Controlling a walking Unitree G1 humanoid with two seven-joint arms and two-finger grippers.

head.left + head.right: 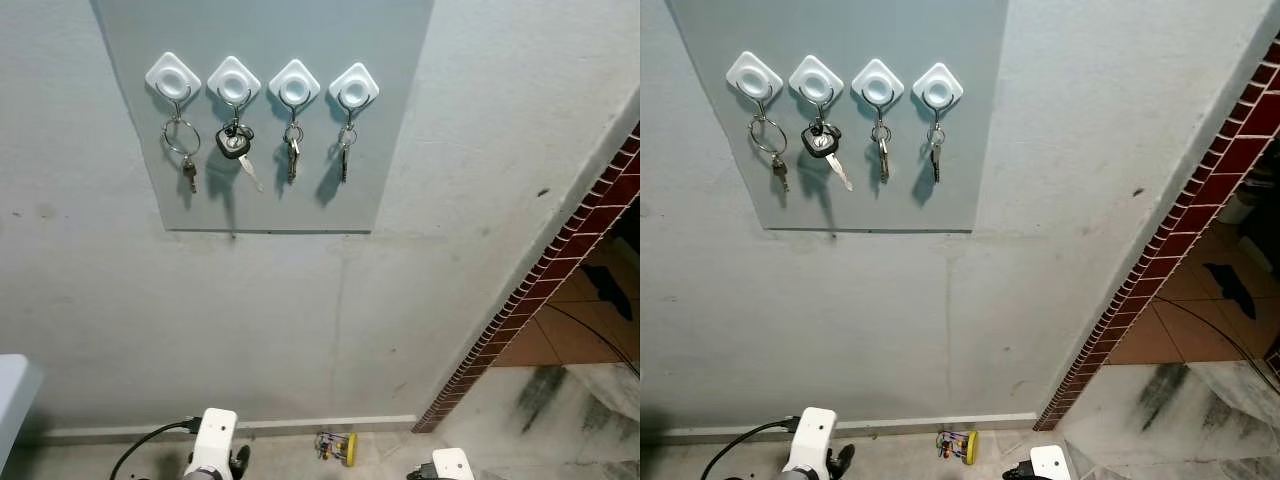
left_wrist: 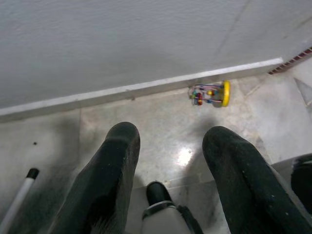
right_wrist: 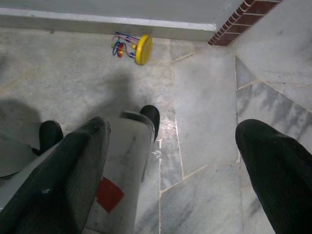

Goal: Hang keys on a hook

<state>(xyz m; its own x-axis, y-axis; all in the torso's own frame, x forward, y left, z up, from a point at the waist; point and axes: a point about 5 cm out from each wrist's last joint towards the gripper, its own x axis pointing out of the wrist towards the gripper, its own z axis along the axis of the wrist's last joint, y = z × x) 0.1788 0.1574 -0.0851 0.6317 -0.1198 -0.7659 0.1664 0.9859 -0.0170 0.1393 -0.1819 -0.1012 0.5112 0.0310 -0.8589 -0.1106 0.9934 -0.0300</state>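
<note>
Grey wall panel (image 1: 940, 150) carried four white diamond-shaped hooks (image 1: 815, 78) | a bunch of metal keys (image 1: 822, 145) hung from each | yellow-based bead toy (image 1: 958, 446) lay on floor by skirting | red brick edging (image 1: 1160, 270) ran diagonally at right

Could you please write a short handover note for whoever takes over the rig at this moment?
Left end effector: open, holding nothing, hanging low over the floor.
Right end effector: open, holding nothing, also hanging low.
Four white hooks sit on the grey wall panel. Going from the robot's left: a large key ring, a black-headed key, a key bunch, another key bunch.
Done: every hook carries keys.
Left: nothing evident; no loose keys seen. A small yellow toy lies on the floor by the baseboard.
</note>
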